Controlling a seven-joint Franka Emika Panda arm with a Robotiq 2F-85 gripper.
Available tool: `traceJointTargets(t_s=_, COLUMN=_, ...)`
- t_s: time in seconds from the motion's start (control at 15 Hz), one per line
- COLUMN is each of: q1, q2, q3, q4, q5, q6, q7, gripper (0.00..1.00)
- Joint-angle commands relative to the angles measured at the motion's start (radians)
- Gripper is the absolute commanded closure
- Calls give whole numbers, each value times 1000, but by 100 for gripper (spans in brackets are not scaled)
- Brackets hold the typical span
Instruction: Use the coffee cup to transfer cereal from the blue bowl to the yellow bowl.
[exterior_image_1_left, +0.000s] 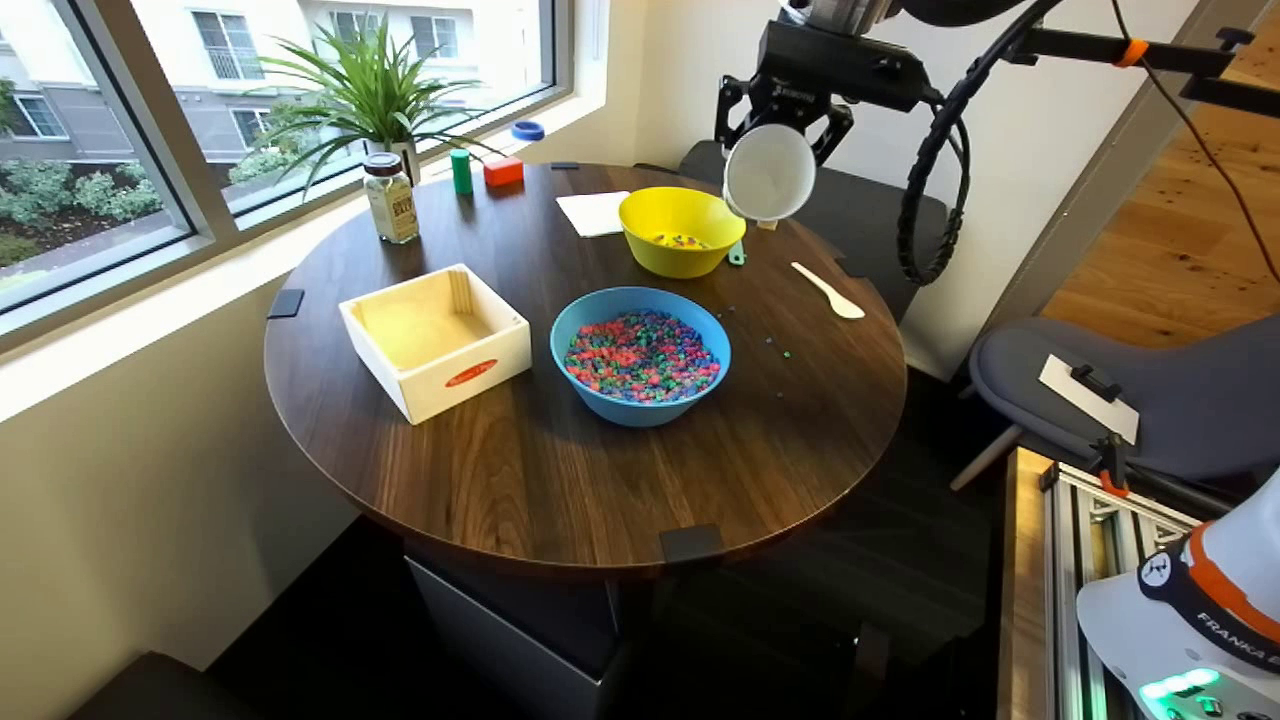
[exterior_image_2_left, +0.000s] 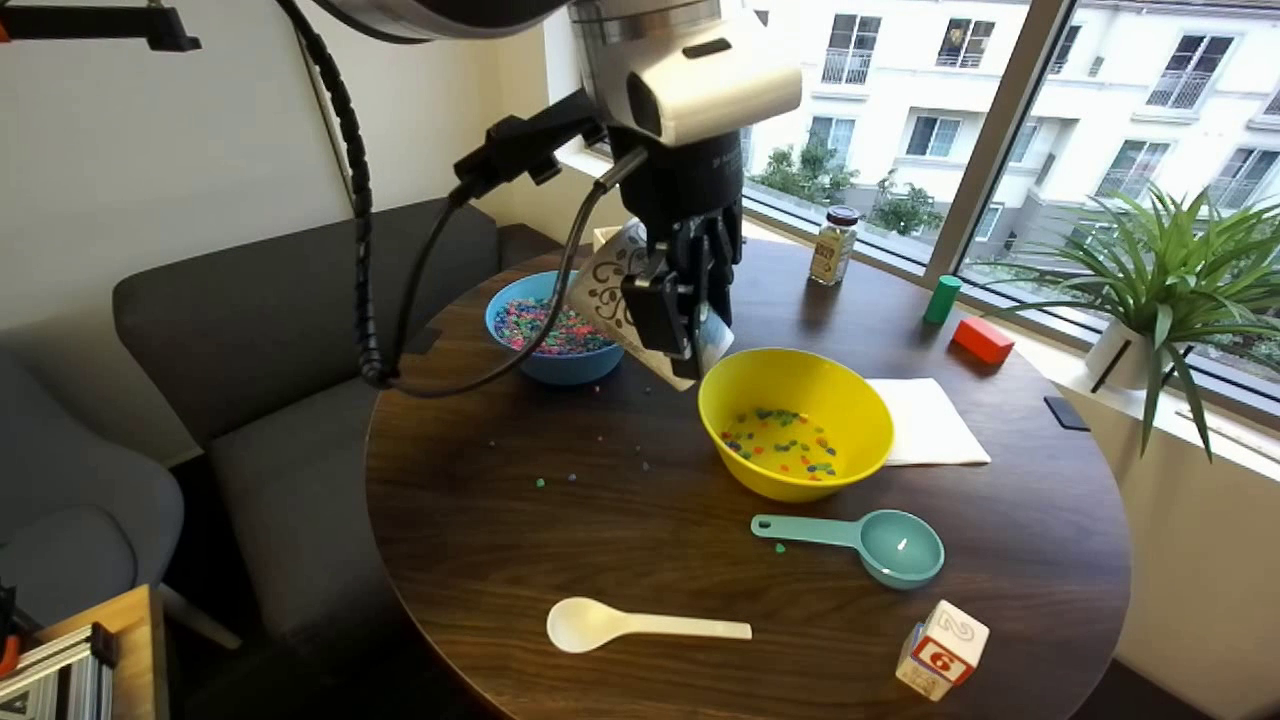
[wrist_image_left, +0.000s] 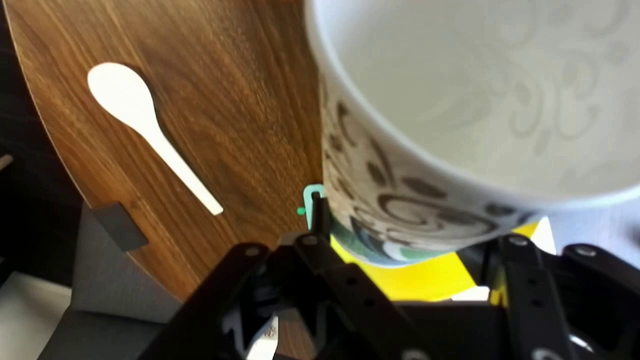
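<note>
Close by on table (exterior_image_1_left: 520, 470), blue bowl (exterior_image_1_left: 635, 415), loaded with cereal (exterior_image_1_left: 645, 360). Up at its one o'clock, end effector (exterior_image_1_left: 775, 145) clamped on coffee cup (exterior_image_1_left: 769, 174), tilted, airborne! Farther back, just past twelve, yellow bowl (exterior_image_1_left: 667, 263), some cereal inside.

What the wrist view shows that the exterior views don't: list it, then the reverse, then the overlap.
In the wrist view alone: faint swirls inside the coffee cup. In both exterior views alone: the blue bowl with its cereal, glass jar, potted plant, red block. All three: white spoon, yellow bowl (partly hidden in the wrist view), gripper closed on that cup.
</note>
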Motion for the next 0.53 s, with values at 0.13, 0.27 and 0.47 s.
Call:
traceJointTargets(t_s=0.13, q1=-25, q2=-38, q3=-23, q4=-52, q5=211, q6=-104, q7=-145, gripper=64)
traceJointTargets(t_s=0.27, q1=-30, q2=-32, q3=-28, q4=-53, q5=260, q6=-146, q7=-165, gripper=64)
traceJointTargets(t_s=0.47, q1=-39, q2=-37, q3=-37, q4=-75, q5=312, q6=-162, q7=-195, gripper=64)
